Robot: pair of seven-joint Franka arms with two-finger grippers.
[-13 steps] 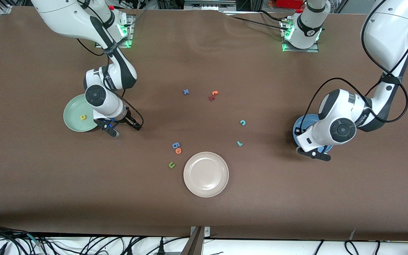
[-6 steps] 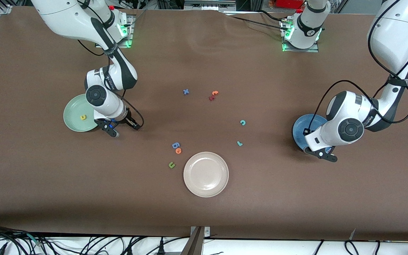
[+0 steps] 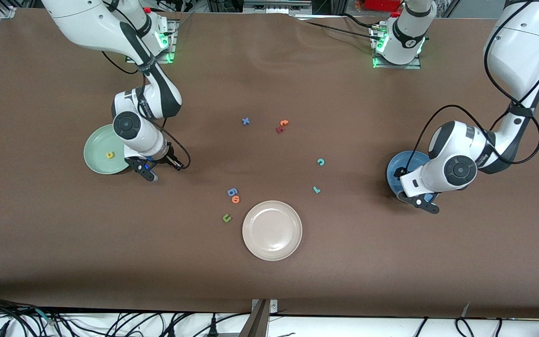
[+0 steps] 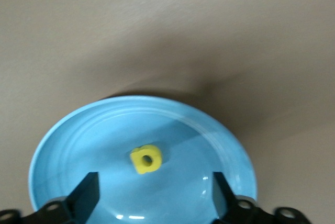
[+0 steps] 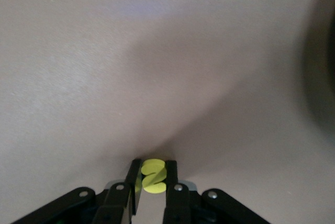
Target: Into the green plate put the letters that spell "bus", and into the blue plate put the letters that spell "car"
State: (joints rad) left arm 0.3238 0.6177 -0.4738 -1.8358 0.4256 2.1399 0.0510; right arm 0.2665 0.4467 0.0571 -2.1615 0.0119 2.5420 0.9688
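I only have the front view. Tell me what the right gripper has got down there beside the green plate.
Observer: The right wrist view shows the right gripper shut on a small yellow foam letter "s".
Operator: Now report the left side; the arm hides that plate from me.
Observer: The left wrist view shows a small yellow foam letter "a" lying flat in the round blue plate.
Operator: Confirm the left gripper is clear of it.
Observer: The left gripper hangs over that plate with its fingers open, apart from the letter and not touching it.
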